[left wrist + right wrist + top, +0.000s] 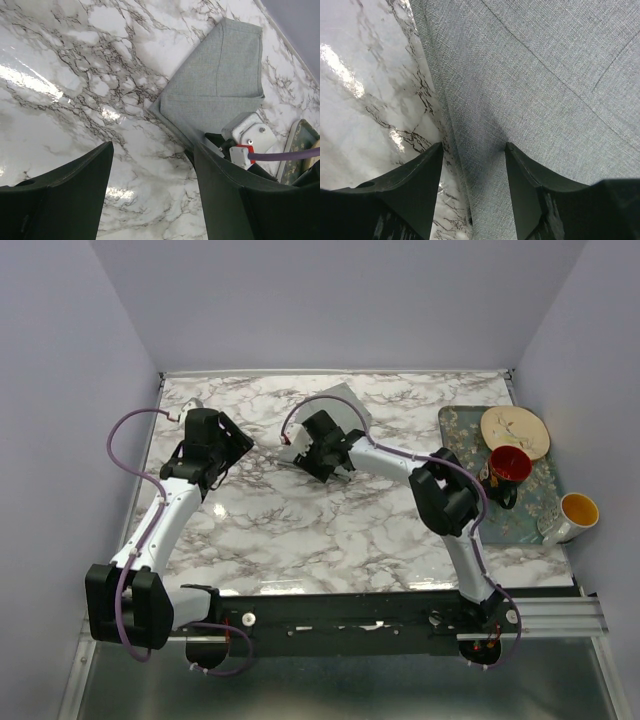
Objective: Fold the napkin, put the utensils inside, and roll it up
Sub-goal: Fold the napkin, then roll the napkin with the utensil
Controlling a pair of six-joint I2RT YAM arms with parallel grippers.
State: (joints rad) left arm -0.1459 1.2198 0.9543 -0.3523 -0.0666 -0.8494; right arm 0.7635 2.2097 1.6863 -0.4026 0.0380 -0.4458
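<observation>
Grey-green cloth fills most of the right wrist view. The right gripper (472, 150) stands over it with jaws parted at a middling width and nothing held. One finger is over the napkin (545, 75) and the other over bare marble. The napkin's left edge runs away from the camera, straight up the gap between them. The cloth seems to dimple under the inner fingertip, though contact cannot be confirmed from this angle.

From above, the right gripper (325, 455) sits at the near edge of the napkin (338, 402). The cloth lies at the far middle of the table (300, 530), already folded at least once, and it spreads away and to the right of the jaws.

The left gripper (152, 150) hangs wide open and empty over plain marble, and the napkin (220, 80) lies off to its right, clear of it. The right arm is therefore much the nearer, and any pinch of that edge looks like its job.

The tray (447, 420) is well to the right, carrying a plate (514, 430) and a red mug (508, 465). No utensils can be made out.
</observation>
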